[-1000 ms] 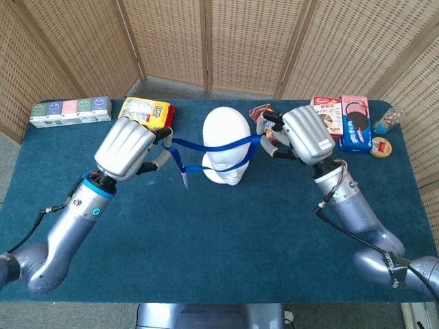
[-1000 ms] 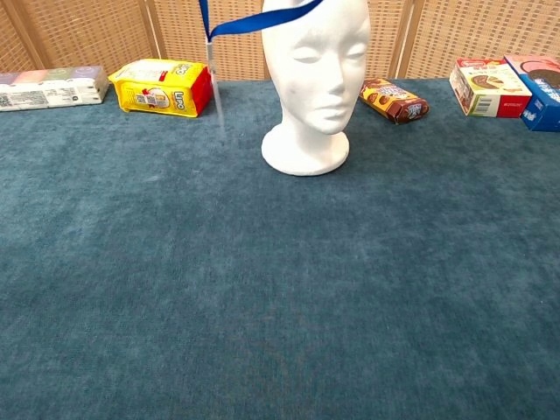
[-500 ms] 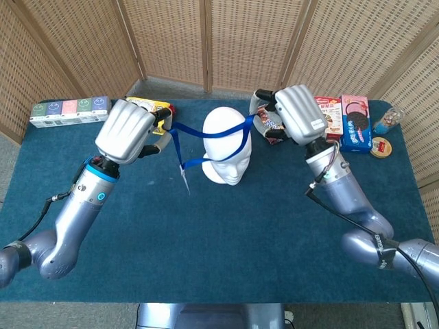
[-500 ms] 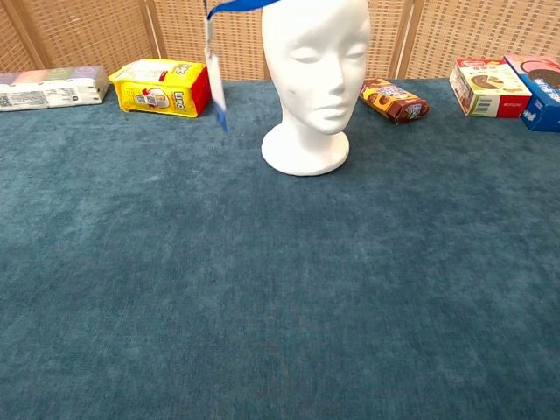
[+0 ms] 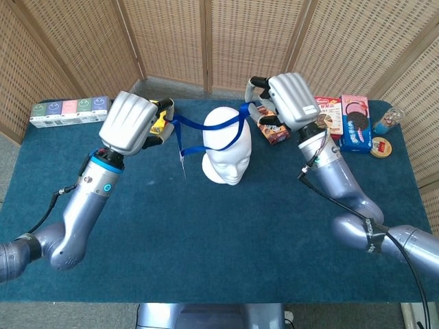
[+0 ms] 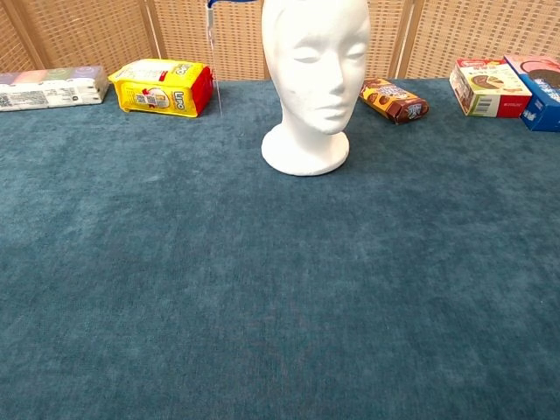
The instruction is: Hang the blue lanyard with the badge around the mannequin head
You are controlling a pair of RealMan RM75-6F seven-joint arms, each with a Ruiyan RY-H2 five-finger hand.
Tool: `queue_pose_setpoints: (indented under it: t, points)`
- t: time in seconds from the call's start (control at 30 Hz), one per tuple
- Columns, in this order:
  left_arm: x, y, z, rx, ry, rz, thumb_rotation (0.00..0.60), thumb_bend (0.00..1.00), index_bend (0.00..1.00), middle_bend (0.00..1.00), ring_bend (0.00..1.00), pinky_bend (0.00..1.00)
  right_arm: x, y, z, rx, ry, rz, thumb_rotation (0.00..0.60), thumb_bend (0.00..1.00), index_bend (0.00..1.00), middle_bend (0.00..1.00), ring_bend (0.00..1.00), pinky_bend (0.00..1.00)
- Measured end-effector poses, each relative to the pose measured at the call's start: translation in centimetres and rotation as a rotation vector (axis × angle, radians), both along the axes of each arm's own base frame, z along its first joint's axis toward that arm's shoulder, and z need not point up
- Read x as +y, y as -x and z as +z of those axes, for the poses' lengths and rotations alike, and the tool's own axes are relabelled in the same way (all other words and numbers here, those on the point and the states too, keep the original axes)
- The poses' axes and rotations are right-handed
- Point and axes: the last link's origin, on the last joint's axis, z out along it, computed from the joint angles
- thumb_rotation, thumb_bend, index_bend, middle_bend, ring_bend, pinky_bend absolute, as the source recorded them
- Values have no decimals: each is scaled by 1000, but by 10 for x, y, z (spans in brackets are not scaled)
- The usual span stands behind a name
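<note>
— Hands first: what are they gripping?
— Left hand [image 5: 128, 122] and right hand [image 5: 289, 101] each pinch the blue lanyard [image 5: 206, 127], held between them across the top of the white mannequin head [image 5: 226, 145].
— The badge?
— Badge [image 5: 182, 163] hangs just below my left hand.

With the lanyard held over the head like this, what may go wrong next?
1. The blue lanyard hangs slack between the left hand and right hand; it may catch the mannequin head and tip it.
2. The badge hangs loose beside the head and may swing or snag when lowered.
</note>
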Motion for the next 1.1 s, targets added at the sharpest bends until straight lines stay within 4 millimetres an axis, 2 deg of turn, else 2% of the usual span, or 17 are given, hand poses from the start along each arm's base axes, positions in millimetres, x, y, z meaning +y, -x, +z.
queue_pose_setpoints:
  t: [0.4,0.63,1.1]
  points:
    - [10,-1,1,-1,-12,19,554,431,619,1000,1000,1000,-15,-5,-1,9,13,-25,600,489,800,1000,1000,1000]
    - [19,1,-2,3,-15,53,554,430,619,1000,1000,1000,-21,2,-2,19,22,-52,600,489,799,1000,1000,1000]
    - [23,2,-15,34,2,69,556,429,619,1000,1000,1000,-27,10,-6,45,30,-90,600,489,800,1000,1000,1000]
